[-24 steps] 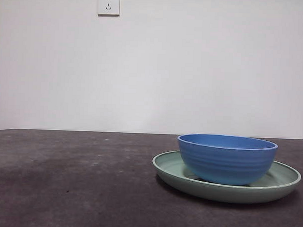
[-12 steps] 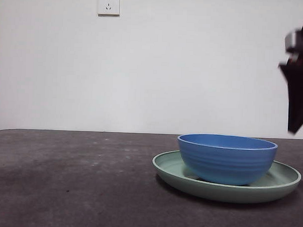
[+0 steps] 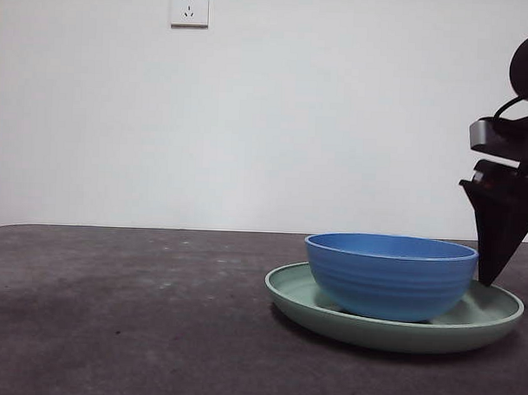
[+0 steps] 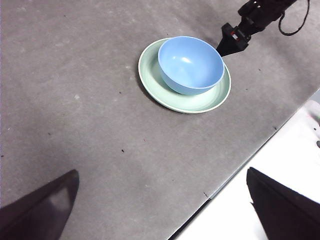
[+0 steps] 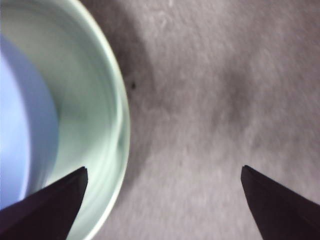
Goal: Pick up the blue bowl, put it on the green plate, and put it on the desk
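The blue bowl (image 3: 390, 276) sits in the green plate (image 3: 494, 316) on the desk (image 3: 121, 314), at the right. My right gripper (image 3: 491, 257) has come down at the plate's right side, its tip just beside the bowl's rim. In the right wrist view it (image 5: 164, 169) is open, with the plate's rim (image 5: 117, 125) and the bowl's edge (image 5: 20, 125) near one jaw and bare desk between the jaws. The left wrist view shows the bowl (image 4: 191, 64), the plate (image 4: 165, 90) and the right gripper (image 4: 229, 44) from high up. My left gripper (image 4: 161, 171) is open and empty, far above the desk.
A white wall with a socket (image 3: 189, 6) stands behind the desk. In the left wrist view the desk's edge (image 4: 240, 165) runs close to the plate, with a white surface (image 4: 280, 160) beyond it. Bare desk lies to the plate's left.
My right gripper has come down from the top right corner to the plate's right side. The bowl has shifted slightly to the left in the plate.
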Robot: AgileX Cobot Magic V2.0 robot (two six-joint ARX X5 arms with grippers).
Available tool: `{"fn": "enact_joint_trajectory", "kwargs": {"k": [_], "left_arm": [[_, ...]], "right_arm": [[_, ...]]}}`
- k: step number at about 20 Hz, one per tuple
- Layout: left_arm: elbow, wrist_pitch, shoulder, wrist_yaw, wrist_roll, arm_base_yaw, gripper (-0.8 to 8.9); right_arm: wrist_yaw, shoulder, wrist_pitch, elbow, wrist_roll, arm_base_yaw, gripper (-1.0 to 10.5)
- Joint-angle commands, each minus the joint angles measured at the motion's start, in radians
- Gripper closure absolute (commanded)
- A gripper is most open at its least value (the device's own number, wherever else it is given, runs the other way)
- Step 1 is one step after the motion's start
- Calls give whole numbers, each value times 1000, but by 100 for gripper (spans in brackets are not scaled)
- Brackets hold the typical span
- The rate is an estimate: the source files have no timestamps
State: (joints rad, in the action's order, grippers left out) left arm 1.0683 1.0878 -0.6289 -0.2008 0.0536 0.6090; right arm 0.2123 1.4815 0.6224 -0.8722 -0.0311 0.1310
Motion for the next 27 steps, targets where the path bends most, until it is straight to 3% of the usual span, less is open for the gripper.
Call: {"fn": "enact_joint_trajectory", "kwargs": {"k": [1,3,11,18,24,27], "left_arm": [[8,-12,-4,2,3,5,160],[8,-12,-4,2,4,5,160],[8,-12,-4,2,11,5,160],[8,-39,-5,2,11,5,160],[8,-39,-4,2,11,5,160],[8,-27,-4,2,16,5,160]], "right_arm": [[37,38,-35,-10,-16,3,481],[80,61,-69,-10,-22,3,562],[93,101,-106,-10,-29,3,844],[183,102,-105,-10,-27,3,881],[180,111,-95,-10,-30,3,936],[192,109,-93,-19,-65,3,936]]}}
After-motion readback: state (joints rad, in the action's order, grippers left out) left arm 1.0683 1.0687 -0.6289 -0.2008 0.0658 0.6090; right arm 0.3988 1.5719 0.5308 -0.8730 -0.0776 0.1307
